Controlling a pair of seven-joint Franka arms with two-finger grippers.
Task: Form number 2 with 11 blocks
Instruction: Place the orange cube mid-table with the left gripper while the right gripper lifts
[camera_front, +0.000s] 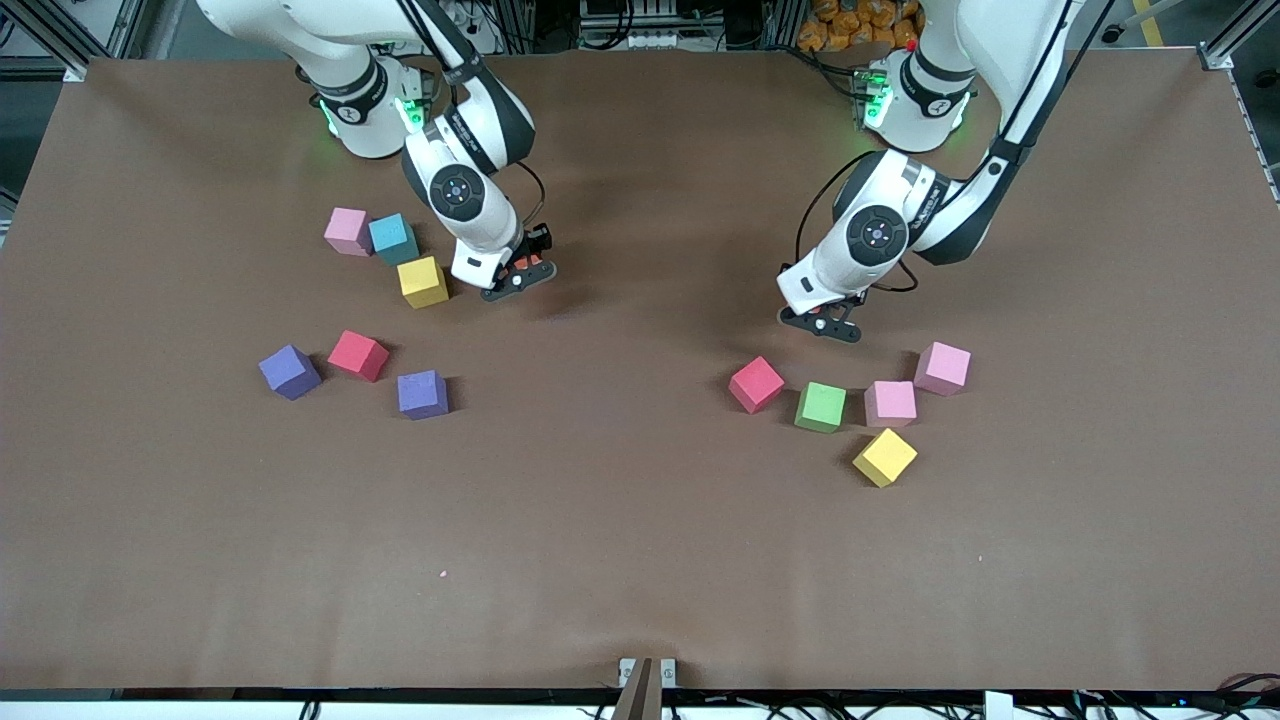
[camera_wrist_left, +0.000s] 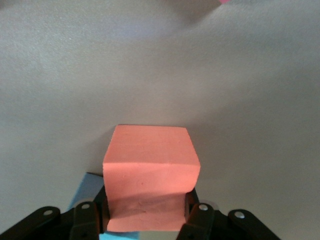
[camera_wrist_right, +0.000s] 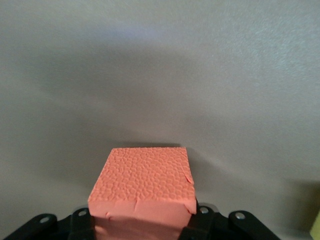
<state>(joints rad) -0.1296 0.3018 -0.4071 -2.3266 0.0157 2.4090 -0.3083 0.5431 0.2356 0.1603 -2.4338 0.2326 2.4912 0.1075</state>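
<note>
My right gripper is shut on an orange block, low over the table beside a yellow block. My left gripper is shut on a second orange block, low over the table close to a red block. That orange block is hidden under the hand in the front view. The other blocks lie loose in two groups. Toward the right arm's end are pink, red and two purple blocks. Toward the left arm's end are green, pink, pink and yellow blocks. No digit shape shows.
A light-blue cube sits between the pink and yellow blocks near the right arm. Another light-blue cube shows right beside the left gripper's fingers in the left wrist view. Bare brown table lies between the two groups and nearer the front camera.
</note>
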